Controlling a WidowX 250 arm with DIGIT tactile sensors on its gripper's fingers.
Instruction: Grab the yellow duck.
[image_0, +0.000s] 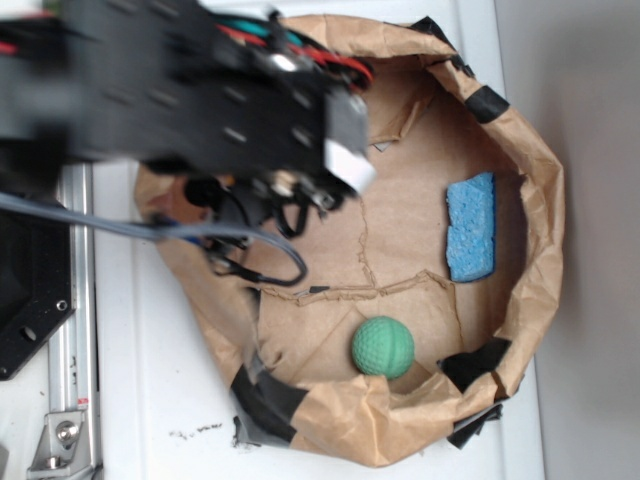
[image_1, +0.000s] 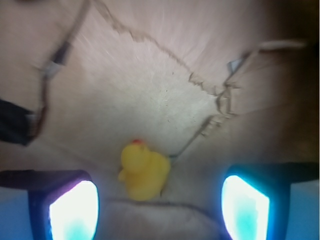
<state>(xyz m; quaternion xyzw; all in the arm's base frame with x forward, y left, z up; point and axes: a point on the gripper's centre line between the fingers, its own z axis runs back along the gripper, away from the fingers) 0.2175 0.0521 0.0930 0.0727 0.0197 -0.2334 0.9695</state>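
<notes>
In the wrist view the yellow duck (image_1: 144, 170), small with a red-orange mark on its head, lies on the brown paper floor. My gripper (image_1: 159, 207) is open, its two glowing fingertips (image_1: 74, 212) wide apart on either side. The duck sits between them, closer to the left one, touching neither. In the exterior view the black arm (image_0: 200, 100) covers the left part of the paper bag and hides the duck.
A rolled-down brown paper bag (image_0: 545, 200) forms a basin with raised walls. Inside it lie a green textured ball (image_0: 382, 347) near the front and a blue sponge (image_0: 470, 226) at the right. Cables (image_0: 250, 250) hang below the arm. A metal rail (image_0: 70, 340) runs at the left.
</notes>
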